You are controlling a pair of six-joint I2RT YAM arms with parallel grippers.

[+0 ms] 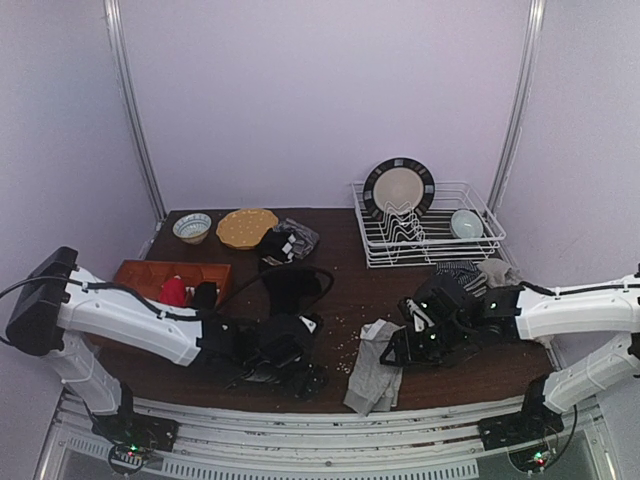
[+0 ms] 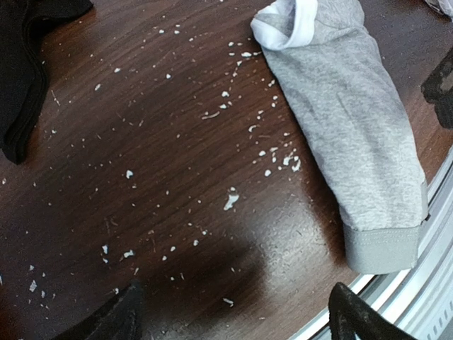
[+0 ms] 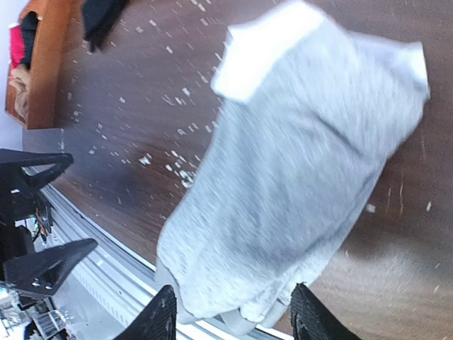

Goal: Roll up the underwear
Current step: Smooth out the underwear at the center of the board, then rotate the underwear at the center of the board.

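Note:
A light grey underwear (image 1: 374,368) lies limp near the table's front, its end hanging over the front edge. It fills the right wrist view (image 3: 297,177) and lies at the right of the left wrist view (image 2: 347,120). My right gripper (image 1: 405,345) (image 3: 233,322) is open, its fingers straddling the garment's lower end without closing on it. My left gripper (image 1: 298,372) (image 2: 233,319) is open and empty over bare table left of the grey piece. Black underwear (image 1: 291,287) (image 2: 21,71) lies behind it. A tan-brown piece (image 1: 497,270) sits by the right arm.
A wooden tray (image 1: 140,272) with red and black cloth stands at the left. A bowl (image 1: 192,227), a yellow plate (image 1: 247,227) and dark cloth (image 1: 285,243) sit at the back. A wire dish rack (image 1: 425,235) holds a plate and bowl. White crumbs (image 2: 230,202) litter the table.

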